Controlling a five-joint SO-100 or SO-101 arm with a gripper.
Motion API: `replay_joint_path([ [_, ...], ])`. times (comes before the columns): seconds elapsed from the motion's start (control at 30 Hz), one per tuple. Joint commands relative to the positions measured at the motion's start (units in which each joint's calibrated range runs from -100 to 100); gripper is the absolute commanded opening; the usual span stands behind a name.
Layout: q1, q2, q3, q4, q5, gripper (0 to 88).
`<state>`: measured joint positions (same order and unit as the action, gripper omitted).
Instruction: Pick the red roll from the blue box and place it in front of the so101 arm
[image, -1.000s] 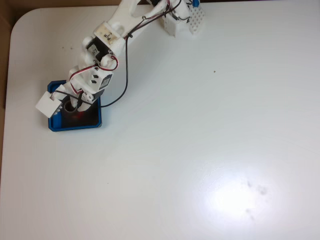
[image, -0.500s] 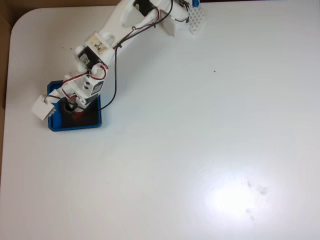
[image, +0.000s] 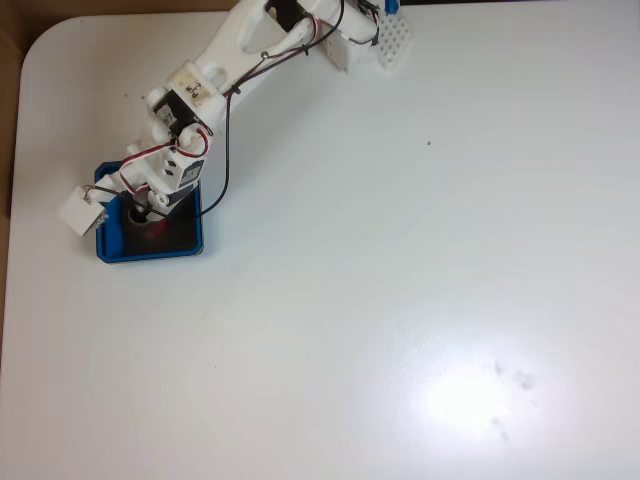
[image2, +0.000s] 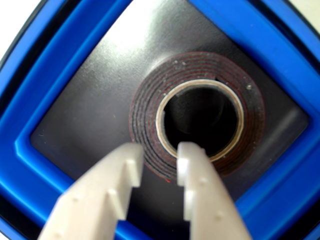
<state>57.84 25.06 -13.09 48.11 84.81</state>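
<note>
- Red roll (image2: 150, 107) lies flat on the black floor of the blue box (image2: 65, 75) in the wrist view, its dark top face and pale core ring facing the camera; no print can be read on it.
- Nearest the wrist camera, the gripper (image2: 159, 150) has its two white fingers a narrow gap apart, their tips straddling the roll's wall at its lower left edge: one finger outside, one over the core rim. Whether they press the wall cannot be told.
- In the fixed view, the so101 arm (image: 215, 70) reaches from the table's top edge down to the blue box (image: 150, 250) near the left edge of the white table (image: 420, 260).
- Small label on the arm is too blurred to read.
</note>
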Motion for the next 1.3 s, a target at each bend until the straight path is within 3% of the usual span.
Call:
replay_joint_path([
  [0.0,0.5,-0.4,-3.3,0.1,-0.2,8.7],
  [1.27,0.4,3.2,-7.7,-0.7,0.5,12.6],
])
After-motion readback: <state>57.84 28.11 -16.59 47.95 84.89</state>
